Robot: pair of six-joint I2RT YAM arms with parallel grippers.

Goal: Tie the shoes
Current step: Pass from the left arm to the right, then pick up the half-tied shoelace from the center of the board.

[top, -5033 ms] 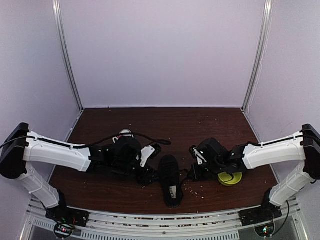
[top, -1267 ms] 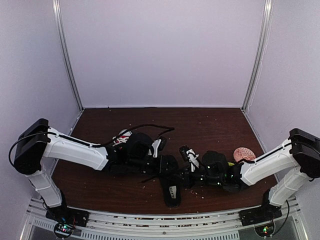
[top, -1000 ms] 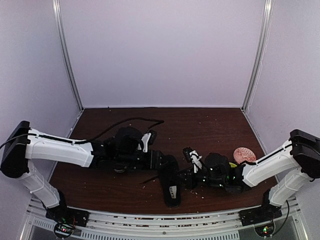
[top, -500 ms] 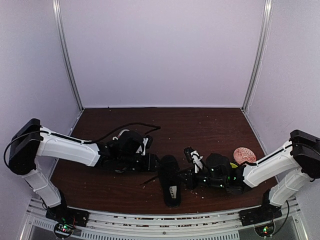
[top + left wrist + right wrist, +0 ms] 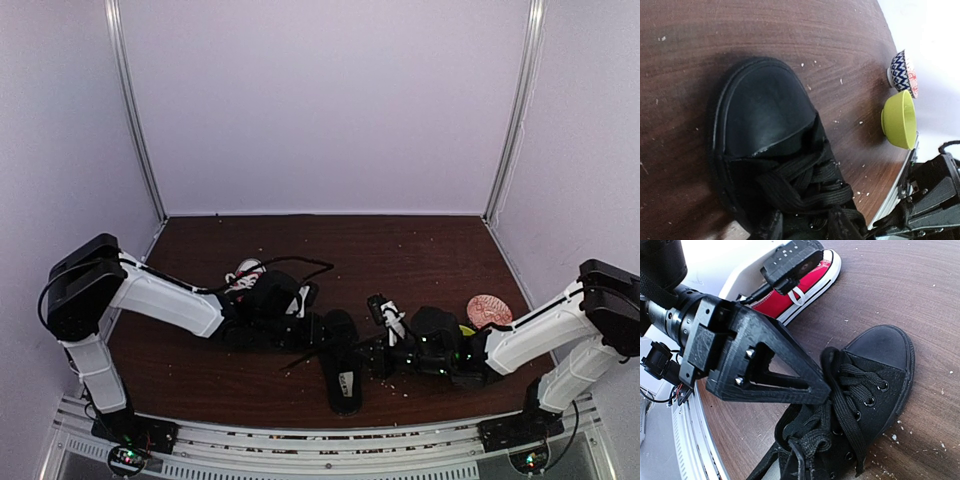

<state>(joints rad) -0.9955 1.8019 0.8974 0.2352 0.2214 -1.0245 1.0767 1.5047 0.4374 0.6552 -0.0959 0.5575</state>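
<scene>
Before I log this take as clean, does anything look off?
Pale crumbs lie scattered across the table around the black shoe, whose laces hang loose and untied.

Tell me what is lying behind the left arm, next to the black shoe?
A red sneaker with white laces and a white sole edge lies behind the left arm. Only part of it shows; the arm covers the rest.

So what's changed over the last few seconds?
Both arms closed in on the black shoe: the right gripper swung in from the right to its laces, uncovering the patterned bowl; the left gripper edged right near its toe. Any lace grip is unclear. It and the red shoe stayed put.
</scene>
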